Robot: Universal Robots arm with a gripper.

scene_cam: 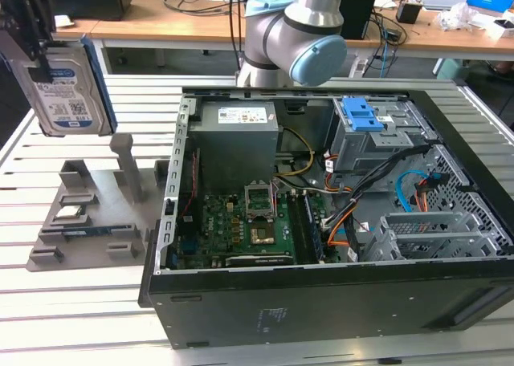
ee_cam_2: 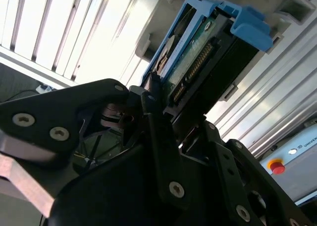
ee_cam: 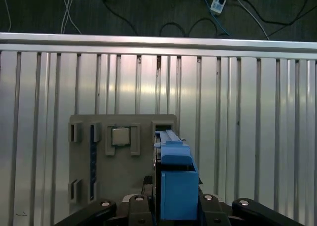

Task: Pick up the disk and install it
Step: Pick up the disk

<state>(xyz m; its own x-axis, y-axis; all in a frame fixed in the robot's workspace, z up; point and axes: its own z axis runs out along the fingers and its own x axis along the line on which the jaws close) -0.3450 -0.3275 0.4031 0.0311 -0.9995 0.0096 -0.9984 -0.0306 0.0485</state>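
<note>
Standing by the slatted aluminium counter [scene_cam: 72, 318], I'd watch the black open computer case [scene_cam: 321, 318]: its raised wall and loose cables could snag the load. Open room lies above the grey plastic holder [scene_cam: 80, 229] by the counter's edge at the exterior view's left. There the silver-grey disk in its blue carrier [scene_cam: 68, 85] hangs upright, clamped in the black gripper [scene_cam: 36, 45].

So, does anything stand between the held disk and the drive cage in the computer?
The disk, in the gripper, hangs outside the case. Between it and the drive cage lie the case wall and the grey power supply; black cables cross beside the cage.
</note>
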